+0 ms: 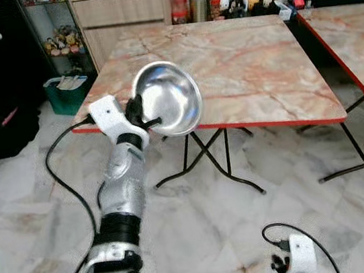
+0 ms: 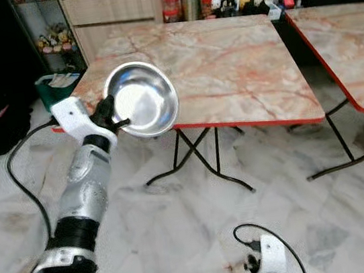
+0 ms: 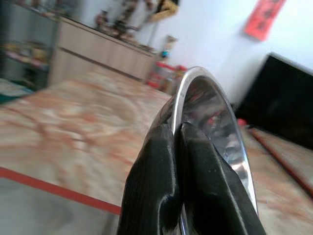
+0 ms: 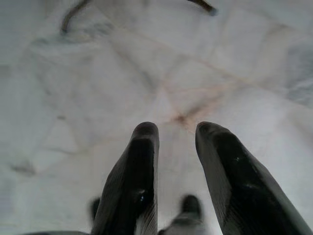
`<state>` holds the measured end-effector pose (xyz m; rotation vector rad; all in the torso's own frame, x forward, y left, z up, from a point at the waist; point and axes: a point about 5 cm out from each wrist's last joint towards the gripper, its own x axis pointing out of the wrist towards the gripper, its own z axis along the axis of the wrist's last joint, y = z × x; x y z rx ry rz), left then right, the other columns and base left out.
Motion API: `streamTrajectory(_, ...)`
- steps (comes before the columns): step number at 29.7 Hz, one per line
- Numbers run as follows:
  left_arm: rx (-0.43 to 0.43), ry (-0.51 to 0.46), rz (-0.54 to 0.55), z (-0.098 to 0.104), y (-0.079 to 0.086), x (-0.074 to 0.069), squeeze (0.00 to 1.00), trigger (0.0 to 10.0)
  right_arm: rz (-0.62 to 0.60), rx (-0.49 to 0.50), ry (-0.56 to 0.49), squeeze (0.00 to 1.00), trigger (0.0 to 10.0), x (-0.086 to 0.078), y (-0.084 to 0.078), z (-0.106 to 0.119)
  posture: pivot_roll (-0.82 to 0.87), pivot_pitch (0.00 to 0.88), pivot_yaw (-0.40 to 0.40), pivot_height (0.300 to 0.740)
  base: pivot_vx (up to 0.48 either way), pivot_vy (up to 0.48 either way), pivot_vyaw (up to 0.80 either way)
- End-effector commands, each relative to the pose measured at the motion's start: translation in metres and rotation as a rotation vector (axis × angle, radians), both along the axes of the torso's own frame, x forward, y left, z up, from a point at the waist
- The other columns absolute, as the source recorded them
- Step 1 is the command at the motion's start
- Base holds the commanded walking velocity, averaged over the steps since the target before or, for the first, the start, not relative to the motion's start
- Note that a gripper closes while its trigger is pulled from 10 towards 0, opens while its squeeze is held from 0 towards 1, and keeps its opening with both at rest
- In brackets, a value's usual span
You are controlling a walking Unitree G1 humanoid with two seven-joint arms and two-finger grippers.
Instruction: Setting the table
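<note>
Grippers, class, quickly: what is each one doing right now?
Left gripper: shut on the rim of the steel bowl, held tilted at the marble table edge.
Right gripper: open, holding nothing, hanging over the floor.

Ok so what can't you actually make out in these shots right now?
- Steel bowl, left wrist view: lower rim hidden by the left gripper shut on it.
- Jars and figurines at the table's far edge: too small to identify.
- Right gripper: hangs over the floor, wrist cut off by the head views' bottom edge.
</note>
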<state>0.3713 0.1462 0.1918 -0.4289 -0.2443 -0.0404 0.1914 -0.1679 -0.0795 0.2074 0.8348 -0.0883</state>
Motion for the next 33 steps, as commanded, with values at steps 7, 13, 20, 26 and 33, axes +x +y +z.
streamTrajectory(7, 0.001, -0.026, -0.054, 0.0094, -0.0174, 0.002, 0.0, 10.0, -0.012, -0.018, 0.016, 0.0, 10.0, -0.0044, -0.0091, -0.0016, -0.03, 0.0, 0.01, 0.736, 0.322, 0.0, -0.07)
streamTrajectory(13, -0.001, -0.03, -0.049, 0.0117, -0.0161, 0.0036, 0.0, 10.0, -0.023, -0.027, 0.003, 0.0, 10.0, -0.0017, -0.0116, 0.0002, -0.02, 0.0, 0.002, 0.736, 0.322, 0.0, -0.08)
streamTrajectory(20, -0.007, -0.025, -0.029, 0.0104, -0.0115, 0.0032, 0.0, 10.0, -0.03, -0.025, 0.018, 0.0, 10.0, -0.0041, -0.0132, -0.0011, -0.03, 0.0, -0.002, 0.736, 0.322, 0.0, 0.0)
streamTrajectory(26, -0.007, -0.023, -0.028, 0.0108, -0.0111, 0.0039, 0.0, 10.0, -0.036, -0.028, 0.004, 0.0, 10.0, -0.0018, -0.0136, 0.0003, -0.03, 0.0, 0.0, 0.736, 0.323, 0.0, -0.4)
streamTrajectory(33, -0.007, -0.022, -0.032, 0.0102, -0.0123, 0.0037, 0.0, 10.0, -0.036, -0.029, 0.007, 0.0, 10.0, -0.0026, -0.0141, -0.0001, -0.03, 0.0, 0.0, 0.736, 0.325, 0.0, 0.0)
